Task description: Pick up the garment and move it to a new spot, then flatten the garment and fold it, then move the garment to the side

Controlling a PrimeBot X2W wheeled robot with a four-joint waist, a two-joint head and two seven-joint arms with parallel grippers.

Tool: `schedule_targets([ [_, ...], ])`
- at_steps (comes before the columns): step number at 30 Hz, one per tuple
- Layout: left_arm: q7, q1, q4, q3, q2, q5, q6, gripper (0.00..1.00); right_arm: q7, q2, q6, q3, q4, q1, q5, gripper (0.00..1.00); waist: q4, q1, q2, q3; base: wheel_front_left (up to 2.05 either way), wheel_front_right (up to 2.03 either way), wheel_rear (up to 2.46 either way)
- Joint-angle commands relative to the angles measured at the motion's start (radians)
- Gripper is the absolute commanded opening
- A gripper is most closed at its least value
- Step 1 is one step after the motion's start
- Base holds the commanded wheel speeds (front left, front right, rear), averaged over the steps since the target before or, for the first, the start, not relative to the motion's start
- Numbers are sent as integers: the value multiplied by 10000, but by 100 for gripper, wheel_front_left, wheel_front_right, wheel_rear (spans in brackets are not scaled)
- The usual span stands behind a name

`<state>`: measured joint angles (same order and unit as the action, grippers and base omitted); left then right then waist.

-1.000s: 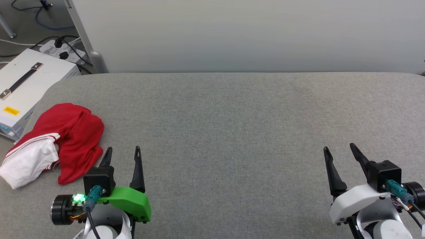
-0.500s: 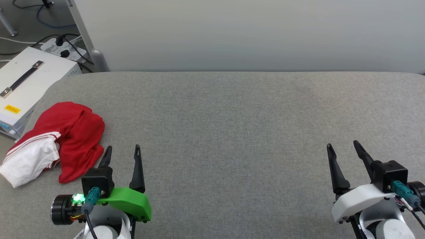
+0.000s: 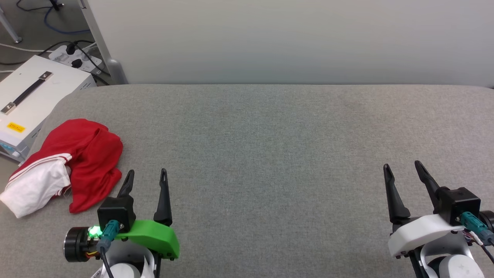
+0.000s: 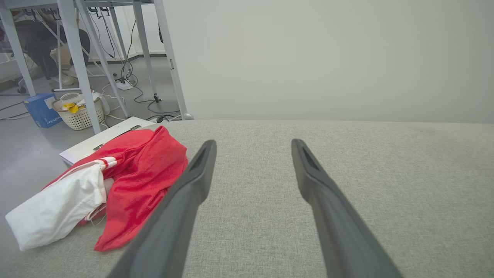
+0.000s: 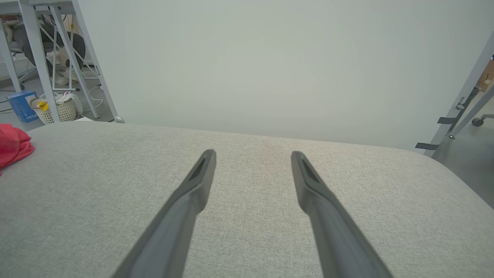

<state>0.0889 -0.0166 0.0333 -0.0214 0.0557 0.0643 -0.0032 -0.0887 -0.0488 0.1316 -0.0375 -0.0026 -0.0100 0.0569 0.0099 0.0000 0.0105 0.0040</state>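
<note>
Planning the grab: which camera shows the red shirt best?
Head view: the whole garment lies bunched, unobstructed, at the padded surface's left edge. Left wrist view shows it closer, its edge behind a finger. Right wrist view catches just a red corner.

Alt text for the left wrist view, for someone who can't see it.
A crumpled red garment with a white sleeve lies at the left of a grey padded surface, beside the left gripper, whose two dark fingers stand open and empty. Behind rises a pale wall; a white basket and a blue box stand on the floor.
</note>
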Motion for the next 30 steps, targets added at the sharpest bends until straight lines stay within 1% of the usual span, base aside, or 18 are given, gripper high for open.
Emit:
schedule_targets([
  [1,100,192,74,-5,-21,129,-3,100,-123,-8,-4,-25,-32,-1,95,100,5,0,-39,-2,0,0,0],
  [8,246,217,221,-59,-24,268,-52,100,-267,-8,-4,-66,-25,23,155,100,31,0,-45,-3,0,0,0],
  [19,494,228,569,-243,-29,281,-107,100,-512,-9,-5,-164,448,2,306,100,57,0,-55,63,0,0,0],
  [30,723,258,693,-344,-34,345,-104,100,-738,-10,-6,-251,506,-38,397,100,70,0,-65,84,0,0,0],
])
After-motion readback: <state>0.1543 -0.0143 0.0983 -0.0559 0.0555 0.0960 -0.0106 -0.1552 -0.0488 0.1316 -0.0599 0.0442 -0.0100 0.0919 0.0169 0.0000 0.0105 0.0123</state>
